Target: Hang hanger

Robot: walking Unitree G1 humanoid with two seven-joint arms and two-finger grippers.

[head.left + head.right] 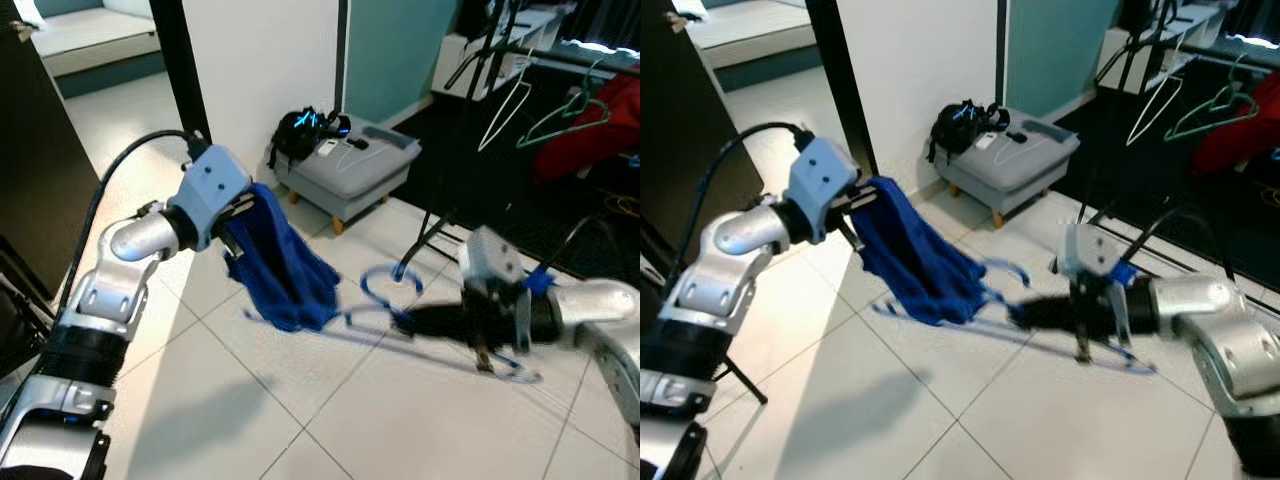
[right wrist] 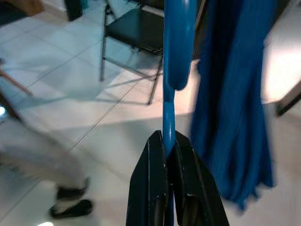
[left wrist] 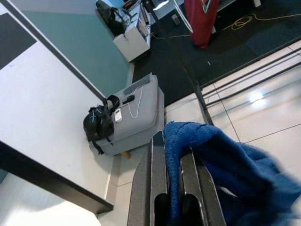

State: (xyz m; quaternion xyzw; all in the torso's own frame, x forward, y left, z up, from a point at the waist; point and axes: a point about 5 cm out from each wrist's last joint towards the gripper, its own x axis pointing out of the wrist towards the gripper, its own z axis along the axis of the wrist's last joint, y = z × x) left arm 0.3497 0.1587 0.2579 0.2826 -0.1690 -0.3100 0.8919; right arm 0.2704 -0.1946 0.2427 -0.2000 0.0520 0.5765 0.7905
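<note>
A blue garment [image 1: 285,265] hangs in the air over the white tiled floor, and my left gripper [image 1: 235,215] is shut on its top edge. In the left wrist view the cloth [image 3: 225,160] bunches between the black fingers [image 3: 150,179]. My right gripper [image 1: 405,322] reaches in from the right and is shut on a blue plastic hanger [image 1: 385,285], whose hook curls up beside the garment's lower edge. The right wrist view shows the hanger's bar [image 2: 170,56] rising from the closed fingers [image 2: 153,183], with the blue cloth [image 2: 235,103] beside it.
A black clothes rack [image 1: 440,225] stands at the back right with a white hanger [image 1: 505,105], a green hanger [image 1: 560,118] and a red garment [image 1: 590,130]. A grey footstool [image 1: 350,165] holds a black bag [image 1: 305,130]. A black chair [image 2: 136,28] and a person's shoes [image 2: 70,207] are nearby.
</note>
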